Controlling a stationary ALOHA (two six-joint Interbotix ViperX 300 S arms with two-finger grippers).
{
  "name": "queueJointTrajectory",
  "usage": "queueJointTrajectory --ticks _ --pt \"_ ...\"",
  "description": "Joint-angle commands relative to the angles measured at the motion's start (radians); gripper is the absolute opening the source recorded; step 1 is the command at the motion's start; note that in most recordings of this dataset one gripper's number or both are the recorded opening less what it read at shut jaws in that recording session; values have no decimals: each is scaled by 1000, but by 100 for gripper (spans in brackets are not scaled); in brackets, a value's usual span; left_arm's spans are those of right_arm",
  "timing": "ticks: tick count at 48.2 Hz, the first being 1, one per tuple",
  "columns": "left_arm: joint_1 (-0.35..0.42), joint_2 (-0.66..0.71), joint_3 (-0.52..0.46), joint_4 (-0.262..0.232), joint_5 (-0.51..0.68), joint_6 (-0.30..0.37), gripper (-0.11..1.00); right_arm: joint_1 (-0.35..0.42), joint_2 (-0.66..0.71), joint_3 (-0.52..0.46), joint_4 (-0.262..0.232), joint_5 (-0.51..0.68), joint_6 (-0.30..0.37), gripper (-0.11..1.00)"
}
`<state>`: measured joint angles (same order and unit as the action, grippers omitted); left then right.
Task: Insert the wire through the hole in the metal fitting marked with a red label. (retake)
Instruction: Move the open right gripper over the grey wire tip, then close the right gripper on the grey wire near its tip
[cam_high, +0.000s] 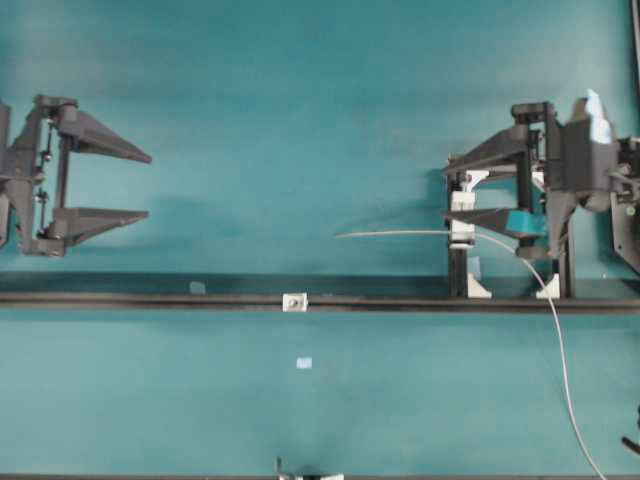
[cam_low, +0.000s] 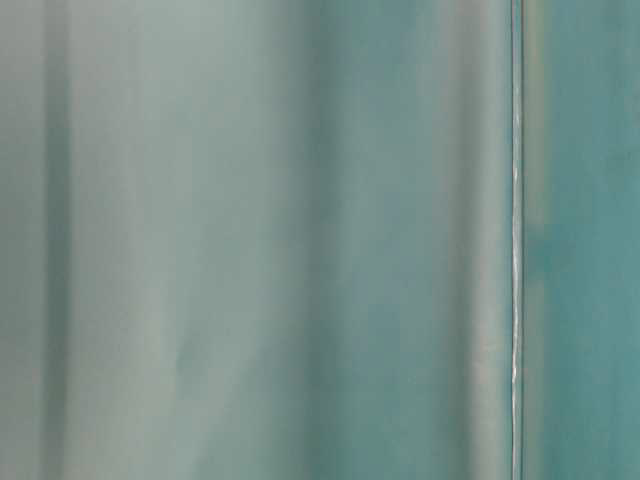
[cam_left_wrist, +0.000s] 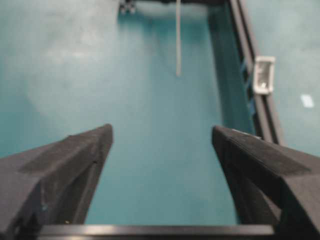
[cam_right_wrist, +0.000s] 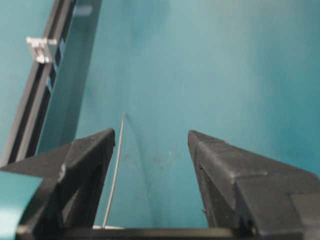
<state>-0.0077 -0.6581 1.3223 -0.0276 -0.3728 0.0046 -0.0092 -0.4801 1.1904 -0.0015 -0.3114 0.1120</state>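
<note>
So the wire (cam_high: 560, 340) comes up from the bottom right, curves through the white clamp (cam_high: 462, 232) on the right, and its free end sticks out leftward over the counter (cam_high: 300, 130), well short of the fitting (cam_high: 294, 301) sitting on the black rail (cam_high: 150, 298).

The right hand (cam_high: 468, 187) hangs over that free stretch with its jaws wide apart, nothing in them. In its wrist view the wire runs just inside the left finger (cam_right_wrist: 90, 165); can't tell if it's touching. The left hand (cam_high: 148, 185) is also spread wide and empty, well away on the far side.

I'd say the job is grabbing the wire first. Pinch it close to the tip so it doesn't flop, centre it between the pads, close gently. The hole is tiny, so a wobbly tip will miss.
</note>
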Motion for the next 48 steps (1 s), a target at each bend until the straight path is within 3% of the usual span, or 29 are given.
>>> queueJointTrajectory --ticks 1,23,48 --pt "0 43 -26 -2 -32 -3 58 -3 37 -32 3 -3 8 69" --pt "15 255 -83 -5 -61 -11 58 -3 190 -84 0 -5 12 69" --pt "17 390 -149 -5 -74 -9 57 15 331 -153 -2 -3 12 69"
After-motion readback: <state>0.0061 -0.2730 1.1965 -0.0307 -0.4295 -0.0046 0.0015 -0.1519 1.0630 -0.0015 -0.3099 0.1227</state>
